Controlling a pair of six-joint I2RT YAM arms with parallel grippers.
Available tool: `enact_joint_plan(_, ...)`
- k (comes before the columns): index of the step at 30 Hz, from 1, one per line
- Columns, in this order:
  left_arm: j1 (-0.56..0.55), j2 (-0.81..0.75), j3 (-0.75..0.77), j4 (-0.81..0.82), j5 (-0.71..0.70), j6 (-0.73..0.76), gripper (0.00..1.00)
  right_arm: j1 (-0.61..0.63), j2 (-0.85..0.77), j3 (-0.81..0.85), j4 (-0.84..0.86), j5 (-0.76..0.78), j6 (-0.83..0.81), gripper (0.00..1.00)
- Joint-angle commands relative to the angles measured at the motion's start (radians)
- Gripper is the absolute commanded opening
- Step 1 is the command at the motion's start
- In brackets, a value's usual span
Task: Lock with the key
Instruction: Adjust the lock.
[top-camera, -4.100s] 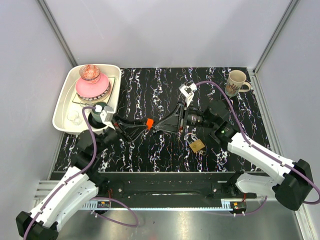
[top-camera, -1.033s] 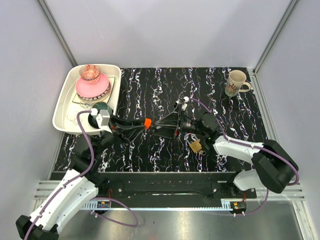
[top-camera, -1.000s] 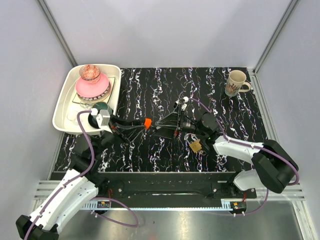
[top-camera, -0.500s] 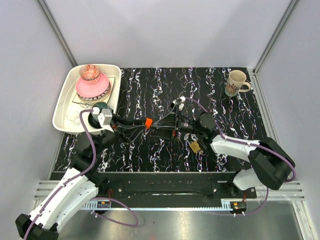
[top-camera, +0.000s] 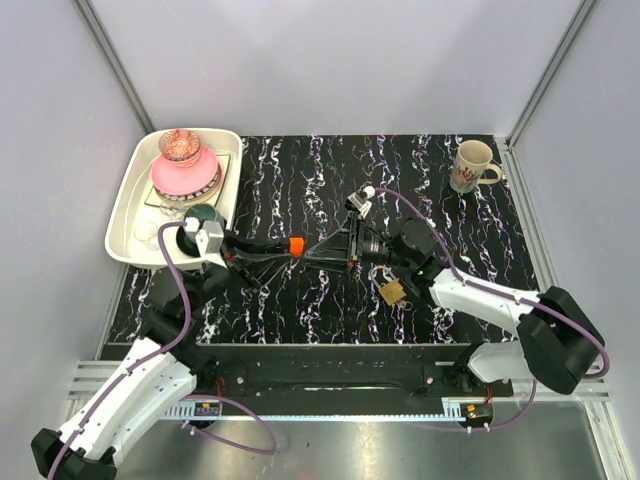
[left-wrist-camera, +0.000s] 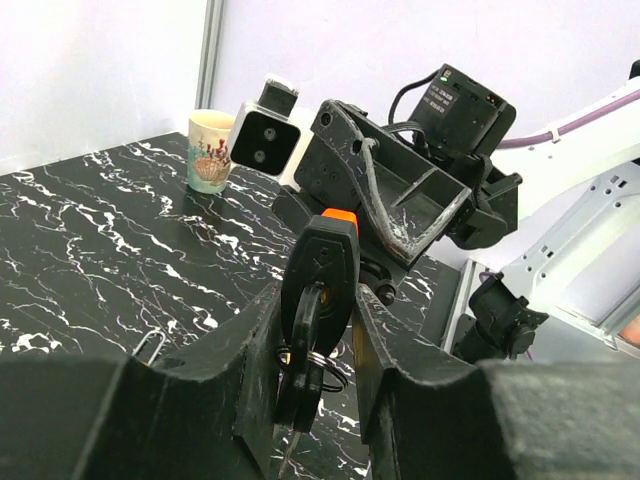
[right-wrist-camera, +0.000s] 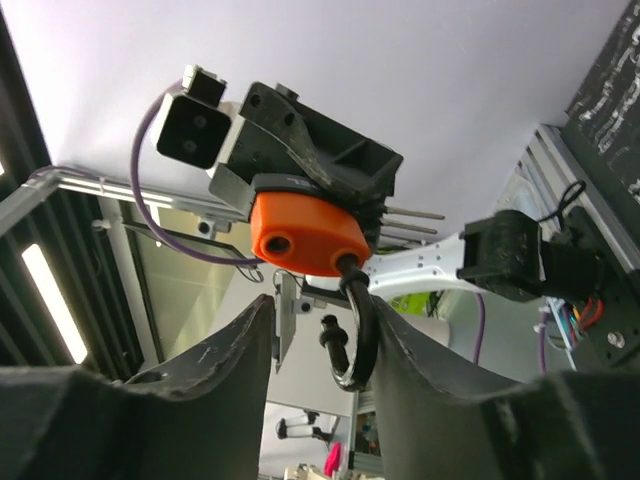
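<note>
While held aloft, the key (top-camera: 296, 245) sits inside the left end effector (left-wrist-camera: 317, 305).

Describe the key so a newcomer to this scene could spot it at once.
Find the black marbled mat and look near its middle, at the tip of the left gripper. The key is the small piece pinched in its jaws. Its black head marks it out from the brass padlock nearby.
</note>
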Motion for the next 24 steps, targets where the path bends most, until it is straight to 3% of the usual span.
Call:
enact_joint_plan(1, 0.002, -0.014, -0.001, 0.048, 0.014, 0.011, 0.00, 0.008, -0.082, 0.060, -0.102, -0.003, -0.128, 0.45)
enact_joint_plan(7, 0.002, -0.038, -0.004, 0.021, 0.040, 0.043, 0.00, 0.009, -0.126, 0.072, -0.266, 0.010, -0.244, 0.45)
enact_joint_plan(12, 0.002, -0.074, 0.004, -0.033, 0.016, 0.062, 0.00, 0.008, -0.129, 0.078, -0.270, -0.027, -0.263, 0.62)
enact_joint_plan(16, 0.002, -0.074, 0.008, -0.044, -0.014, 0.021, 0.00, 0.008, -0.141, 0.080, -0.297, -0.037, -0.312, 0.68)
enact_joint_plan(22, 0.002, -0.034, 0.007, -0.041, -0.027, -0.013, 0.00, 0.008, -0.178, 0.095, -0.306, -0.038, -0.359, 0.69)
enact_joint_plan(24, 0.002, -0.029, 0.011, -0.059, -0.058, -0.016, 0.00, 0.008, -0.204, 0.119, -0.406, -0.029, -0.455, 0.69)
